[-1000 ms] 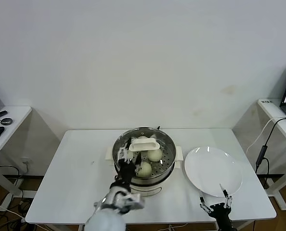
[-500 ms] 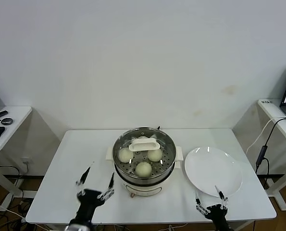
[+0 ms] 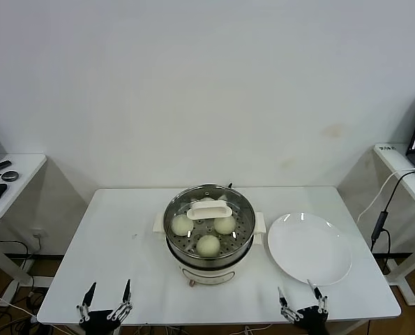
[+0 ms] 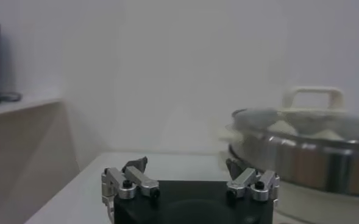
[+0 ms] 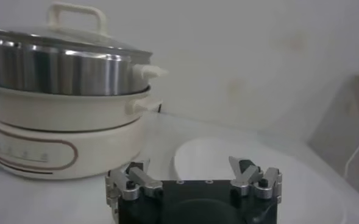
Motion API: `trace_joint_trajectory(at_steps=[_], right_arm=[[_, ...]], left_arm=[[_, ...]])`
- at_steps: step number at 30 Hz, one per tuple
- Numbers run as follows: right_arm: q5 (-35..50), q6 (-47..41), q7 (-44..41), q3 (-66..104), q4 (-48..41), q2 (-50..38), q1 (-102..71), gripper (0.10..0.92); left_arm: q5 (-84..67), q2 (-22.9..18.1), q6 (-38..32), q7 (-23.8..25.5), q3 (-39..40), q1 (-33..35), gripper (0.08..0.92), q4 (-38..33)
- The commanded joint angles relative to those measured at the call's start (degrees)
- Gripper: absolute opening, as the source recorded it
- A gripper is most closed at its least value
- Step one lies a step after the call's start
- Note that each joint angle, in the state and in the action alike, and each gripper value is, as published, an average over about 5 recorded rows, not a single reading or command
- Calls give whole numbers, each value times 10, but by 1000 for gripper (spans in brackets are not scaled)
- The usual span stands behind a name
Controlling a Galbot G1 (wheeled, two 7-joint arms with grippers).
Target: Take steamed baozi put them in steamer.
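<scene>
The steel steamer (image 3: 209,244) stands on its white base at the table's middle, with the glass lid (image 3: 209,209) on top. Under the lid lie the cream-white baozi; three show clearly (image 3: 183,225) (image 3: 224,225) (image 3: 208,245) and a fourth is partly hidden behind the lid handle. My left gripper (image 3: 107,301) is open and empty at the table's front left edge. My right gripper (image 3: 301,299) is open and empty at the front edge, below the plate. The steamer also shows in the left wrist view (image 4: 304,152) and the right wrist view (image 5: 63,103).
A flat white plate (image 3: 309,248) lies right of the steamer, also in the right wrist view (image 5: 228,161). Side desks stand at far left (image 3: 12,174) and far right (image 3: 402,167), the right one with a hanging cable (image 3: 385,209).
My left gripper has drawn back from the steamer's front down to the table's front left edge. My right gripper has shifted slightly at the front edge.
</scene>
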Motion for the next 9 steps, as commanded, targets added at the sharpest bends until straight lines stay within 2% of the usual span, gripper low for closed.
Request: trace_joint_trajectory(at_steps=[1, 9], right_arm=[[29, -15, 1, -11, 25, -13, -22, 823], [18, -7, -1, -18, 23, -10, -25, 823]], left_arm=[[-34, -10, -41, 13, -36, 30, 823, 32], [-23, -14, -40, 10, -34, 32, 823, 32]])
